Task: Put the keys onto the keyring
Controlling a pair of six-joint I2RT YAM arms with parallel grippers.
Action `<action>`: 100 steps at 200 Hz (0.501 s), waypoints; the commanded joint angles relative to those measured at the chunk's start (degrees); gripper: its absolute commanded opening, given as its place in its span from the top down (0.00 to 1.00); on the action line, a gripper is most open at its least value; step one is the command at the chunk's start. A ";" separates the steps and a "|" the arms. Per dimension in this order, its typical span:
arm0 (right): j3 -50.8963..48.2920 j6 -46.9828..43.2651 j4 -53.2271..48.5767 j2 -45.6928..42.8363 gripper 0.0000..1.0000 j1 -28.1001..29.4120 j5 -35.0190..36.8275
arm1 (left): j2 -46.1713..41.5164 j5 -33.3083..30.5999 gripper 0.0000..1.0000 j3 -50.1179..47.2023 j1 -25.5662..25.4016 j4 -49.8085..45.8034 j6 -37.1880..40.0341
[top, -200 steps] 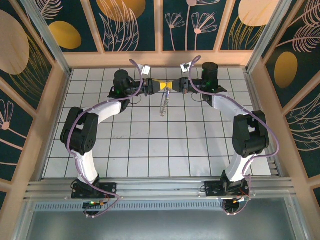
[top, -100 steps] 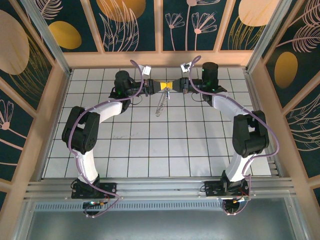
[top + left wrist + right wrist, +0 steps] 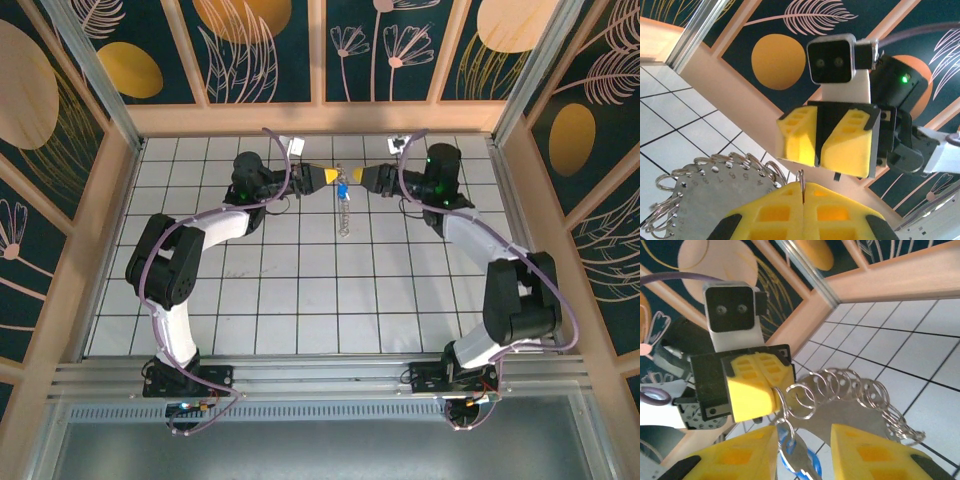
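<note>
My left gripper (image 3: 329,176) is shut on a small split ring (image 3: 801,178) at the rim of the keyring (image 3: 700,192), a grey numbered metal disc edged with many silvery rings. In the top view the keyring (image 3: 344,213) hangs below that grip, above the tiles. The key (image 3: 811,465), blue-headed with a short metal blade, dangles from the same small ring (image 3: 780,399). It hangs between the yellow fingers of my right gripper (image 3: 804,432), which stands open close to the left one. From above, the key (image 3: 343,190) shows as a blue spot just under the two fingertips, with my right gripper (image 3: 361,177) to its right.
White tiled floor (image 3: 300,280) stretches toward the arm bases. The wooden back wall (image 3: 320,118) runs close behind both grippers, and metal posts (image 3: 95,75) with patterned panels close in the sides.
My right gripper has opened and drawn back to the right. The keyring with the key has swung right and now hangs from the left gripper, which has closed fully.
</note>
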 commanded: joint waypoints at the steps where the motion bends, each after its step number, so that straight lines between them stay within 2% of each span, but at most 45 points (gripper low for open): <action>1: -4.96 -1.87 3.98 -3.02 0.64 1.42 8.76 | -3.46 -1.05 1.00 -0.45 -0.34 5.42 -1.41; 47: -11.60 -2.79 9.28 -6.78 0.57 4.40 12.21 | -4.46 -1.62 1.00 -1.17 -0.60 5.50 -1.67; 100: -12.08 -4.87 9.04 -9.34 0.53 7.07 13.27 | -4.84 -1.60 1.00 -1.44 -0.85 5.77 -1.69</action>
